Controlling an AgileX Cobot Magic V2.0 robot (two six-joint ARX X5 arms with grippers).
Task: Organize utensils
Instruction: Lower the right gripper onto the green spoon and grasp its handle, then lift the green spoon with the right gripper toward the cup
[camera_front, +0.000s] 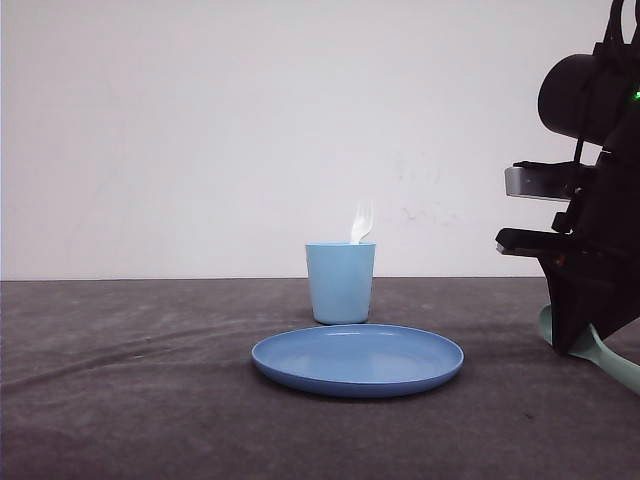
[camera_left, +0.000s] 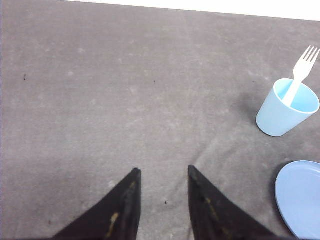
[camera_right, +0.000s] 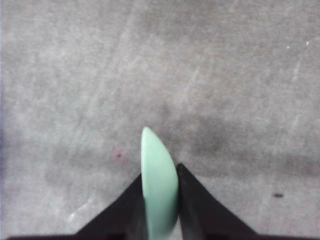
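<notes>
Out front we see the white plastic fork (camera_front: 361, 222) upright in the light blue plastic cup (camera_front: 340, 283) behind the round blue plate (camera_front: 358, 359); left wrist: our black left gripper (camera_left: 163, 173) parted, holding nothing; right wrist: right gripper (camera_right: 160, 178) pinching the mint-green plastic spoon (camera_right: 159, 182).

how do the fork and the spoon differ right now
The fork is white; the spoon is pale mint green. The fork stands tines-up in the light blue cup; the spoon is clamped between the right gripper fingers, at the table's right side. The fork ends in tines, the spoon in a rounded bowl. Both look like slim plastic.
</notes>
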